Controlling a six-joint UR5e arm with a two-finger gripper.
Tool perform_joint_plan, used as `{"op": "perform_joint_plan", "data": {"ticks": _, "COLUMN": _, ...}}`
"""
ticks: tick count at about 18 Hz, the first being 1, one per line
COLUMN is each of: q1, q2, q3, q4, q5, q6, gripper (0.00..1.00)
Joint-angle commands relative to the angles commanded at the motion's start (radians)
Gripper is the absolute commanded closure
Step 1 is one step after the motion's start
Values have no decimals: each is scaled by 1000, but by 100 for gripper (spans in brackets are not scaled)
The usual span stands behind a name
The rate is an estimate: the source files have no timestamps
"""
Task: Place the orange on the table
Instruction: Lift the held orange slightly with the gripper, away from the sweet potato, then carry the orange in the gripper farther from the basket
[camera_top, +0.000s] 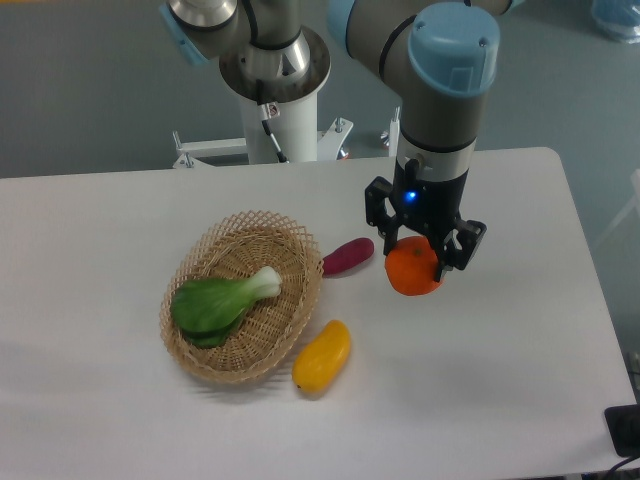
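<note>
The small round bright-orange fruit (413, 269) sits between the 2 black fingers of the gripper (424, 252), which are closed against its sides, so it is carried rather than resting freely. Its underside does not yet touch the large white flat tabletop (500, 380); it is held well above the surface, over the right half of the table, nearer the far edge than the near one. That spot seems chosen because it is bare, apart from the oval woven wicker basket (243, 297) holding a green leafy vegetable (218, 301), with a purple elongated vegetable (348, 256) just beside the basket's rim and a yellow mango-like fruit (322, 355) by its near side.

The arm reaches from its base at the far edge, the wrist pointing straight down, fingers vertical. Lowering and releasing look like the remaining steps.
</note>
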Motion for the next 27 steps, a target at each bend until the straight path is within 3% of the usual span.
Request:
{"op": "perform_joint_plan", "data": {"ticks": 10, "q1": 14, "q2": -6, "q3": 0, "q4": 9, "q5": 8, "q6": 14, "gripper": 27}}
{"op": "perform_joint_plan", "data": {"ticks": 16, "q1": 84, "q2": -35, "q3": -23, "q4": 20, "q5": 11, "q6": 173, "gripper": 26}}
{"op": "perform_joint_plan", "data": {"ticks": 20, "q1": 118, "q2": -51, "q3": -93, "q4": 38, "q5": 24, "q6": 325, "gripper": 27}}
{"op": "perform_joint_plan", "data": {"ticks": 24, "q1": 118, "q2": -86, "q3": -167, "q4": 139, "q5": 109, "q6": 373, "gripper": 27}}
{"op": "perform_joint_plan", "data": {"ticks": 27, "q1": 118, "q2": -92, "q3": -242, "q4": 167, "q5": 138, "q6": 431, "gripper": 27}}
